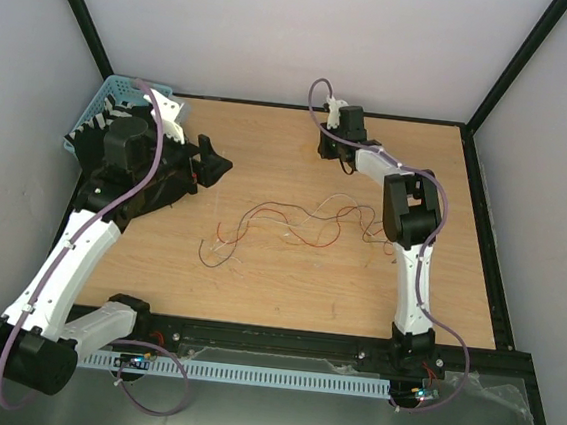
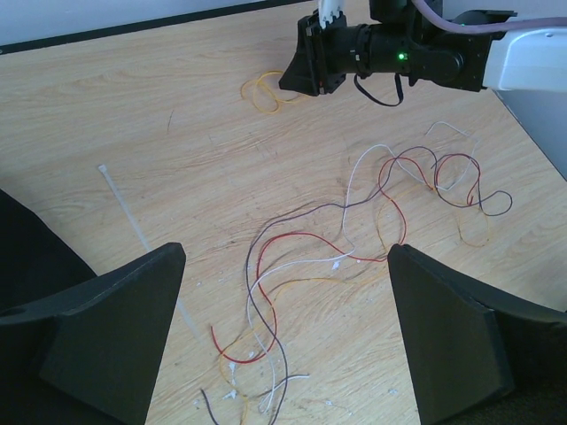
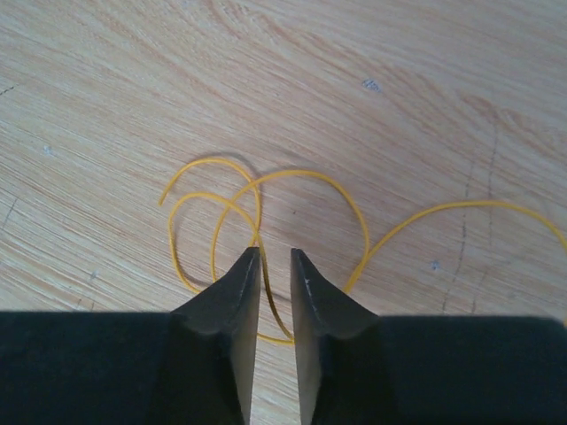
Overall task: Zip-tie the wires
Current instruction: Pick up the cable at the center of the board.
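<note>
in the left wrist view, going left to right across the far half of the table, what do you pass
zip tie → yellow wire loop → right gripper

Your left arm (image 1: 63, 262) and right arm (image 1: 415, 255): white link shells, black joint housings, black bases. A purple cable (image 1: 154, 155) runs along each arm. Left gripper (image 2: 285, 252): matte black wedge fingers. Right gripper (image 3: 275, 252): same black, tapering to points. Green LED (image 2: 400, 57) lit on your right wrist.
</note>
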`<state>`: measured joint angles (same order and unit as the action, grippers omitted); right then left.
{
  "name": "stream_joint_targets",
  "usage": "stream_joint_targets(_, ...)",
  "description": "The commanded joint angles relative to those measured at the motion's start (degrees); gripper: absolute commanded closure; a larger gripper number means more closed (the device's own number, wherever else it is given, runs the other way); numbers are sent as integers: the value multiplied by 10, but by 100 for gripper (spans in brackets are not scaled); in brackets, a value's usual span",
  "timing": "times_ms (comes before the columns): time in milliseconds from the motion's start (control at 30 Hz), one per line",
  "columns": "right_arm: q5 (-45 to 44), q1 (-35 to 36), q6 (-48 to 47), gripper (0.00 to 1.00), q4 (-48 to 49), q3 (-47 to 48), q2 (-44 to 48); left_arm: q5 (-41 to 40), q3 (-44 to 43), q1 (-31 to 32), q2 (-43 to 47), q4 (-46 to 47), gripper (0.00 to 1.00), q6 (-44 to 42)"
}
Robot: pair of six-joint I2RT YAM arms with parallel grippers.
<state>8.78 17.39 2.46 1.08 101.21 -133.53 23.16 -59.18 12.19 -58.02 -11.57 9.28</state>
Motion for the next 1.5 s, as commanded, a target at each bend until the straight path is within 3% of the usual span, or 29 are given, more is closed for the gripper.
stream_joint_targets(0, 16, 4, -5, 79, -8, 26, -3, 11, -10, -4, 2, 9, 1, 11)
stream_joint_targets(100, 10, 4, -13, 96, -20, 25, 17, 18, -15, -6, 11, 10, 1, 25)
stream_joint_targets(167, 3, 4, -14, 100, -23, 10, 52, 18, -16, -7, 22, 12, 1, 30)
stream_joint_targets(367, 15, 6, -8, 100, -32, -60, 220, 67, -12, -8, 42, 34, 1, 35)
stream_joint_targets(833, 156, 11, 65, 100, -95, -186, 559, 143, 21, -5, 35, 132, 1, 122)
stream_joint_targets(1167, 217, 11, 97, 100, -100, -249, 712, 174, 14, 47, -14, 248, 1, 211)
stream_joint_targets(1467, 271, 11, 50, 100, -95, -297, 809, 122, 14, 97, -33, 322, 2, 343)
